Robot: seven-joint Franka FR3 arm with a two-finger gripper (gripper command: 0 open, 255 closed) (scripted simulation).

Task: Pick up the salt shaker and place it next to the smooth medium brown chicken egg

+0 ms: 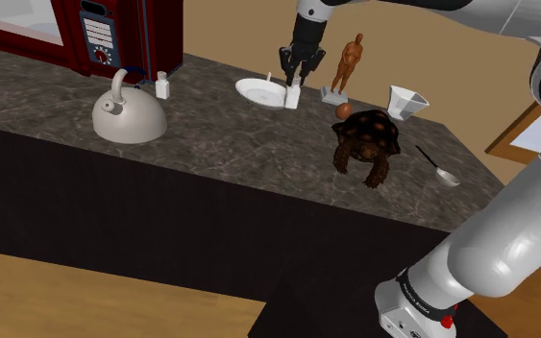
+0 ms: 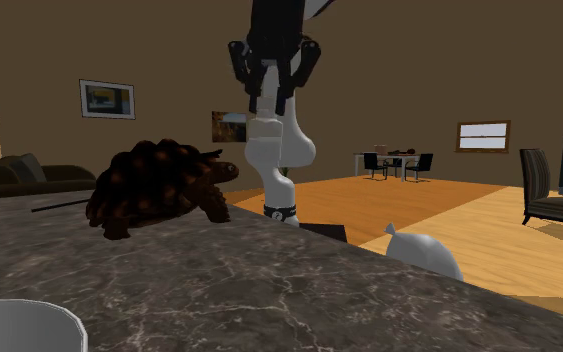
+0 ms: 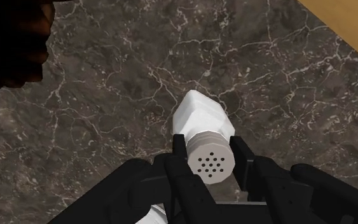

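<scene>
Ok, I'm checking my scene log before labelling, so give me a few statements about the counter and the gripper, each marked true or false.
1. The gripper is shut on the shaker. True.
2. The egg lies on the plate. False: it lies on the counter, beside the turtle.
3. The kettle stands on the counter. True.
4. The spoon is in the cup. False: it lies on the counter, apart from the cup.

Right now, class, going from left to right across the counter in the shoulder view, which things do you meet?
kettle → plate → salt shaker → tortoise → spoon
</scene>
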